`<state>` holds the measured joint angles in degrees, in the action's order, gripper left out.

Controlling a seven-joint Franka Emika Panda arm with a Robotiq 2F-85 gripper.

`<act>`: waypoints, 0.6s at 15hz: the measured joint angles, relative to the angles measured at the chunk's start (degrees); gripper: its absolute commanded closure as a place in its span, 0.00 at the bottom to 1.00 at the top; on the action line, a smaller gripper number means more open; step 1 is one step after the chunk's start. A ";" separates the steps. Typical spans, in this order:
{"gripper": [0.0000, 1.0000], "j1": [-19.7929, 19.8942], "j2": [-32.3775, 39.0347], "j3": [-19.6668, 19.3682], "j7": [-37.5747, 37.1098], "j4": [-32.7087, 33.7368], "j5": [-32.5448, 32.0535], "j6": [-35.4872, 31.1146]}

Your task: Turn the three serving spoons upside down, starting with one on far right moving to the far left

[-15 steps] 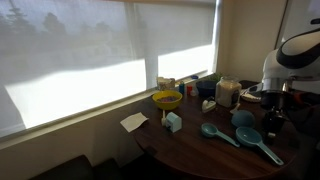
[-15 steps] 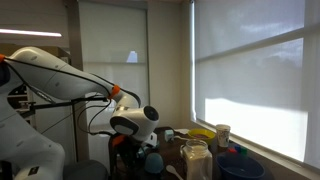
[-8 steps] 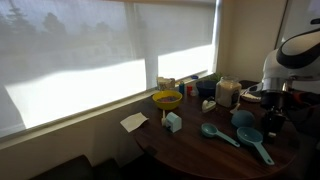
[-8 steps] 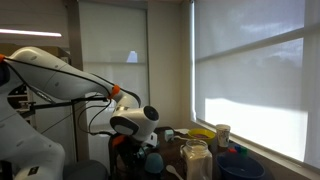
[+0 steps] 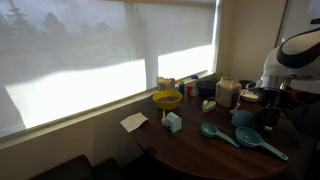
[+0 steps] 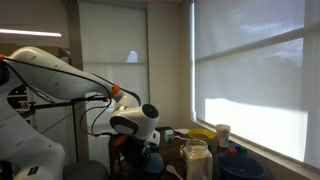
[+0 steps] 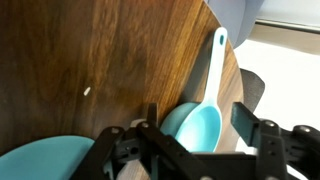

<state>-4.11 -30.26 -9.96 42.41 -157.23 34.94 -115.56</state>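
Three teal serving spoons lie on the round wooden table (image 5: 190, 150). One spoon (image 5: 213, 131) is toward the middle. The round teal bowl (image 5: 243, 118) of another shows by the arm. The third spoon (image 5: 255, 141) lies under my gripper (image 5: 269, 127), its handle pointing at the table edge. In the wrist view this spoon (image 7: 200, 115) sits between my spread fingers, hollow side showing, handle running away from the camera. My gripper (image 7: 198, 120) is open and its pads stand clear of the bowl. Another teal bowl (image 7: 40, 160) shows at the lower left.
A yellow bowl (image 5: 167, 99) and a small light-blue box (image 5: 173, 122) stand near the window side. A jar (image 5: 227, 93) and other containers crowd the back of the table. A white paper (image 5: 134, 122) lies on the table. The table edge is close to the gripper.
My gripper has gone from shut to open, letting go of the spoon under it. That spoon's handle now reaches a little further toward the table edge. The arm has hardly moved.
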 measured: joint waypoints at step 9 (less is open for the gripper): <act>0.00 0.29 -0.52 -0.29 0.58 -0.01 -0.70 5.86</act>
<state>-3.82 -30.78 -10.25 42.99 -157.24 34.24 -109.70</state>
